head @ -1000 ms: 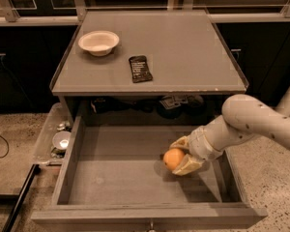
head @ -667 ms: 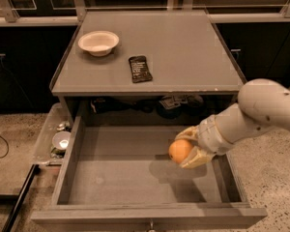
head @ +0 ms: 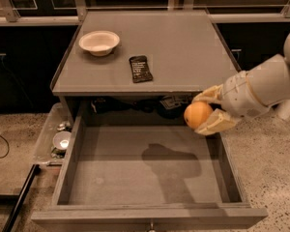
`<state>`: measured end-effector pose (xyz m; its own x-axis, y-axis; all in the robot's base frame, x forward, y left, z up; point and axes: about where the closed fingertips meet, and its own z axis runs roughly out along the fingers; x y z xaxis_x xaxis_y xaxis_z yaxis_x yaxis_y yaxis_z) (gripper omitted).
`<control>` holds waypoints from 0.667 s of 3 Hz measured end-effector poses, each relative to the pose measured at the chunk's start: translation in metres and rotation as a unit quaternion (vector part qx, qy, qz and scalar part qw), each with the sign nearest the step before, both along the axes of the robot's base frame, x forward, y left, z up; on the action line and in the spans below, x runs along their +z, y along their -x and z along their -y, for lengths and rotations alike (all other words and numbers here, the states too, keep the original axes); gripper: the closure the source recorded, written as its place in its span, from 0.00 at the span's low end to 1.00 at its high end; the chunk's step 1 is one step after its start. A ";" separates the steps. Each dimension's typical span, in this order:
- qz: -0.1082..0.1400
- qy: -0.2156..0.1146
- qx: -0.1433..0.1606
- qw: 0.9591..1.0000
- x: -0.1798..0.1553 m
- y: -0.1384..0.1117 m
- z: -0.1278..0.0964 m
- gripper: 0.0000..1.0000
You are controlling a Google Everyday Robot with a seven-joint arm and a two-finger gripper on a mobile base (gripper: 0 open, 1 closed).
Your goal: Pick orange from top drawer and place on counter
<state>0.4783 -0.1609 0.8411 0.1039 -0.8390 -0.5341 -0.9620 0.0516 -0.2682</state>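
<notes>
My gripper (head: 201,111) is shut on the orange (head: 197,114), a small round bright-orange fruit held between two tan fingers (head: 216,123). It hangs in the air above the right rear part of the open top drawer (head: 135,170), just below the front edge of the counter (head: 169,42). The drawer is a wide grey box pulled fully out, with a small knob at its front. My white arm reaches in from the right. The arm casts a shadow on the drawer's bottom.
A white bowl (head: 99,42) stands on the counter's left rear. A dark flat packet (head: 140,68) lies near the counter's front middle. A clear plastic bin (head: 57,138) of small items sits left of the drawer. Speckled floor lies on both sides.
My gripper has lifted the orange up off the drawer's bottom and to the right, to about the counter's front edge height.
</notes>
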 end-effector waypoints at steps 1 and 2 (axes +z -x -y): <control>0.023 0.007 -0.018 1.000 0.032 -0.008 0.013 1.00; 0.024 0.007 -0.018 1.000 0.032 -0.009 0.013 1.00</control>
